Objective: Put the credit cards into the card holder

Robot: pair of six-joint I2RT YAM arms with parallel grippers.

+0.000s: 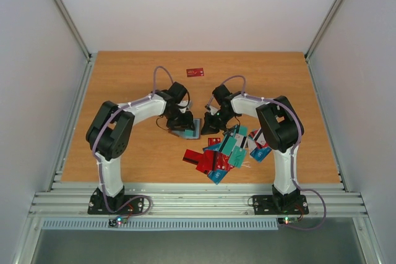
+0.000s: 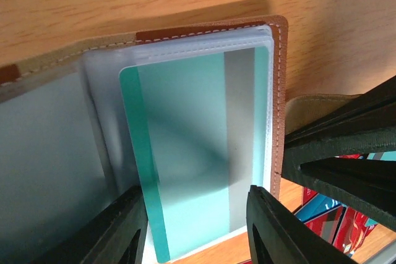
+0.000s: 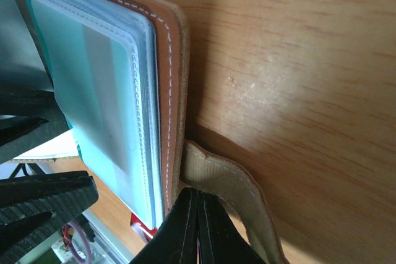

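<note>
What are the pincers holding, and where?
Right pincer: shut, tips pressing the holder's strap, not clearly gripping it. Left pincer: straddling the teal card's end; grip unclear.

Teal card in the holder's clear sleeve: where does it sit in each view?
Top external: teal card small, just left of centre.
Left wrist: teal card fills the middle.
Right wrist: teal card at left.
Shared landmark: the card holder's brown stitched edge, beside it.
</note>
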